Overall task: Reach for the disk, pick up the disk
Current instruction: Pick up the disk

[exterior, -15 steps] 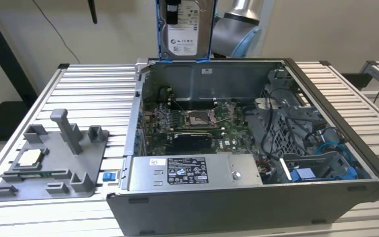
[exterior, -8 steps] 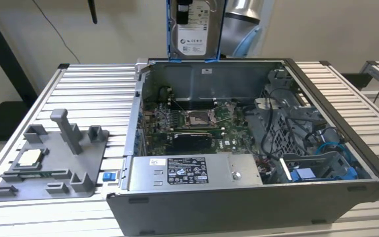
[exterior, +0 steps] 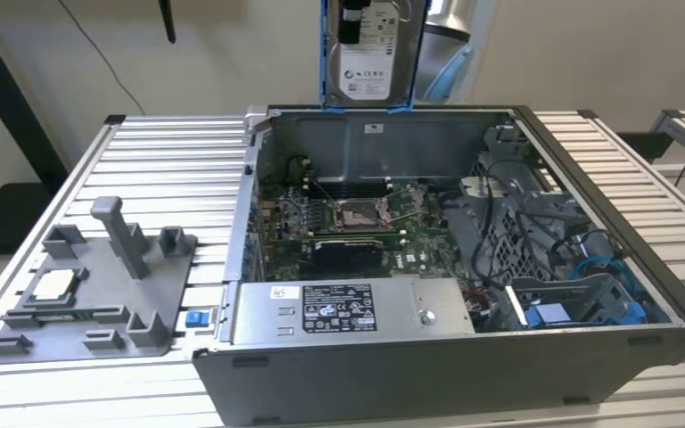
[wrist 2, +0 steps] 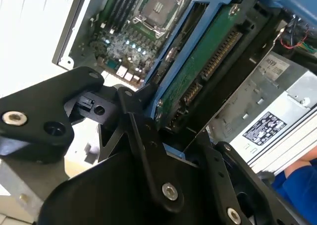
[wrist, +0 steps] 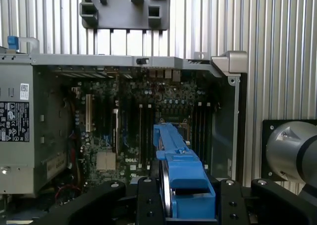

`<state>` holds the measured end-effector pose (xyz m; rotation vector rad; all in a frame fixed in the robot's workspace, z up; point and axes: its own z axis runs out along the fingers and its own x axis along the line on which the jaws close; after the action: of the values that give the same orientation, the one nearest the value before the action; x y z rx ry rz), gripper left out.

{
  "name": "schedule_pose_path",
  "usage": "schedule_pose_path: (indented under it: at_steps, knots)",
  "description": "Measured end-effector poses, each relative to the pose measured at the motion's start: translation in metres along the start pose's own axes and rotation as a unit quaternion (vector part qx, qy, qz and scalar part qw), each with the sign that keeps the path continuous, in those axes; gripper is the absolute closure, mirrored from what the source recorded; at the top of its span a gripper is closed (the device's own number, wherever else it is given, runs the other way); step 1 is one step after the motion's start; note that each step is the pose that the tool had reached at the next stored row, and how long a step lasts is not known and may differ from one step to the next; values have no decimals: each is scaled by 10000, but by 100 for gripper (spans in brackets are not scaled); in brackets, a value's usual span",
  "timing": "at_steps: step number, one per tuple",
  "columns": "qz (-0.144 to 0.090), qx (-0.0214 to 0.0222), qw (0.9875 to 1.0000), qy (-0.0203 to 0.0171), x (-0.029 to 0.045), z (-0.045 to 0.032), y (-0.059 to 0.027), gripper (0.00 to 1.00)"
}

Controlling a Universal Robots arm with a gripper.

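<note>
The gripper (wrist: pixel 188 202) clamps the blue-framed disk (exterior: pixel 373 53), held upright at twelve o'clock above the open computer case (exterior: pixel 438 366); a slip on that smooth plastic frame would likely drop it onto the motherboard (exterior: pixel 355 223).

Table (exterior: pixel 164 160): under everything in the exterior view.
Case (exterior: pixel 438 374): on the table, centre to lower right of the frame, open side up.
Board (exterior: pixel 342 214): inside the case, centre of the frame.
Power supply (exterior: pixel 342 308): inside the case, along its near wall, in front of the board.
Drive cage (exterior: pixel 557 267): inside the case, right of the board.
Fixture (exterior: pixel 140 303): on the table, lower left, beside the case.
Chip (exterior: pixel 54 283): on the fixture.
Disk (exterior: pixel 369 53): top centre, upright, above the case's far wall; in the first wrist view, clamped in the gripper (wrist: pixel 188 200).
</note>
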<state>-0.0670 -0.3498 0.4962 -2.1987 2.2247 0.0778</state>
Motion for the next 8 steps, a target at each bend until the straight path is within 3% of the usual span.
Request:
schedule_pose_path:
  at_steps: [8]
  knots:
    - [0, 0, 10000, 0, -1, -4, -152, 100]
